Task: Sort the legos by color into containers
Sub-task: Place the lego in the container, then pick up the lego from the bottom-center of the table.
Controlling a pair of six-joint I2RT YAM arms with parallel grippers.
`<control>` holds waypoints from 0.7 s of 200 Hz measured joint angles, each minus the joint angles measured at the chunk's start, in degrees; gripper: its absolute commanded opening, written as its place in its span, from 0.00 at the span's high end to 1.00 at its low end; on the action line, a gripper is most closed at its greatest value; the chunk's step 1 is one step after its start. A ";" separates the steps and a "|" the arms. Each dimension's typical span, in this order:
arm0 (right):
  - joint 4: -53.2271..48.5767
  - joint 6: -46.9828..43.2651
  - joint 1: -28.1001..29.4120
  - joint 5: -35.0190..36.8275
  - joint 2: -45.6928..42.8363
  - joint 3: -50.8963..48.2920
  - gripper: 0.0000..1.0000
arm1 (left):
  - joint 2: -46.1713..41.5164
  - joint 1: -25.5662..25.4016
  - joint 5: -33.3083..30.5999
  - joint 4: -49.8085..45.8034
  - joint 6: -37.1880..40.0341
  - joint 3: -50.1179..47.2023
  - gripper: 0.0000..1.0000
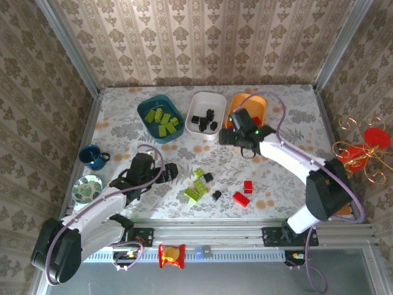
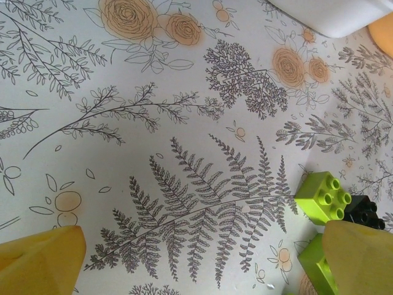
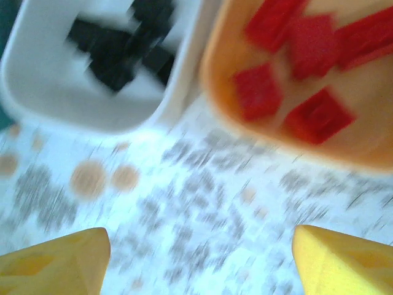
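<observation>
Legos in green, black and red lie loose on the flower-printed table just beyond the left fingers, which are spread wide and hold nothing. Sorted ones sit in the teal tray, white tray and orange tray at the far end, below patterned wallpaper. The right fingers, parted and empty, hover just short of the white and orange trays, though that wrist view is smeared and the arm covers part of the orange tray from above. Bare cloth lies between the left fingers, with a green brick and a black brick close by one fingertip.
</observation>
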 measured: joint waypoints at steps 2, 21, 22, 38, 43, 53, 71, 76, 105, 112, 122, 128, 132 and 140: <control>0.00 -0.07 0.35 -0.24 -0.39 -0.48 0.18 | 0.07 0.00 0.00 0.00 0.00 0.00 0.00; 0.83 -0.68 4.48 -2.80 -5.01 -6.97 0.17 | 0.72 0.00 -0.02 0.00 0.00 0.00 0.00; 0.83 -0.72 4.74 -2.99 -5.33 -7.41 0.17 | 0.74 0.00 -0.02 0.00 0.00 0.00 0.00; 1.14 -1.18 8.00 -4.79 -8.39 -12.20 0.17 | 1.25 0.11 -0.02 0.02 0.00 0.00 0.00; 1.07 -1.27 9.22 -5.31 -9.40 -13.75 0.17 | 1.42 0.11 -0.02 0.02 0.00 0.00 0.00; 1.14 -1.49 11.43 -6.10 -10.67 -16.00 0.17 | 1.81 0.11 0.00 0.04 0.00 0.00 0.00; 1.11 -1.64 16.02 -7.19 -11.19 -18.91 0.17 | 2.82 0.17 0.02 0.17 0.00 0.00 0.00; 1.11 -1.64 17.22 -7.52 -10.97 -19.43 0.17 | 3.15 0.17 0.02 0.26 0.00 0.00 0.00; 1.36 -1.97 21.88 -8.76 -6.45 -20.11 0.18 | 4.76 0.17 0.07 0.48 -0.02 0.00 0.00; 1.40 -2.05 22.56 -8.81 -4.83 -20.11 0.19 | 4.94 0.17 0.07 0.46 -0.02 0.00 0.00; 1.36 -2.19 23.34 -8.74 -2.58 -20.11 0.21 | 5.05 0.17 0.04 0.48 -0.02 0.00 0.00; 1.33 -2.25 23.74 -8.57 -1.18 -20.11 0.22 | 5.05 0.17 0.07 0.46 -0.02 0.00 0.00; 1.33 -2.45 23.91 -8.41 -0.44 -20.11 0.23 | 5.05 0.17 0.07 0.46 -0.02 0.00 0.00; 1.18 -2.75 24.26 -7.19 0.68 -19.87 0.25 | 5.05 0.17 0.04 0.48 -0.02 0.00 0.00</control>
